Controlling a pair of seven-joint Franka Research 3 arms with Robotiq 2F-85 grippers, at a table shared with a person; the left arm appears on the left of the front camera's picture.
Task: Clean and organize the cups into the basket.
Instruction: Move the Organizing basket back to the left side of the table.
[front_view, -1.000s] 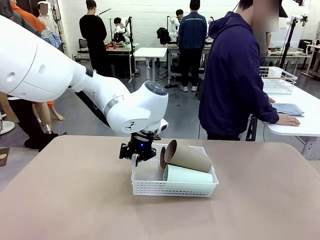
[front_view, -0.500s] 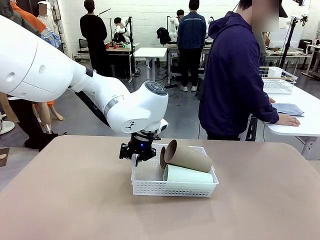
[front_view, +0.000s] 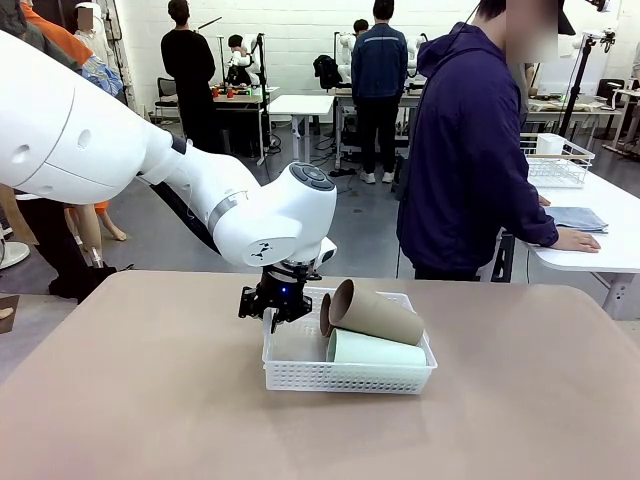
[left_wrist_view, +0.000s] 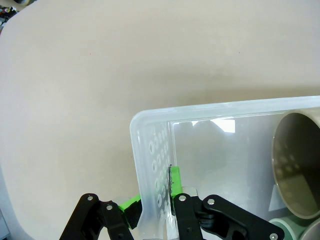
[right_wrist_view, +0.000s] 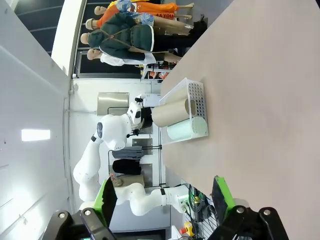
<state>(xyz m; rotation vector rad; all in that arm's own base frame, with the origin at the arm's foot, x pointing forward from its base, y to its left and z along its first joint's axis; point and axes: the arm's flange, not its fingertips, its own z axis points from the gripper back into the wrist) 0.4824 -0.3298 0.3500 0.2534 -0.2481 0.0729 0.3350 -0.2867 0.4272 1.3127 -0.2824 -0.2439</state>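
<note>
The white lattice basket (front_view: 345, 377) stands on the tan table's middle. A tan-brown cup (front_view: 375, 313) lies on its side inside it, resting on a mint green cup (front_view: 375, 350); the rim of another brown cup (front_view: 325, 316) shows behind. My left gripper (front_view: 277, 312) is shut on the basket's left end wall. In the left wrist view the left gripper (left_wrist_view: 152, 200) pinches that wall (left_wrist_view: 150, 145) between green pads (left_wrist_view: 175, 180), with the brown cup's mouth (left_wrist_view: 297, 170) at right. My right gripper (right_wrist_view: 165, 197) is open and holds nothing, far from the basket (right_wrist_view: 197, 107).
A person in a dark hoodie (front_view: 465, 150) stands past the far edge, one hand on a side table (front_view: 600, 245) holding a wire basket (front_view: 555, 160) and a folded blue cloth (front_view: 577, 218). Bare tabletop (front_view: 150, 400) surrounds the white basket.
</note>
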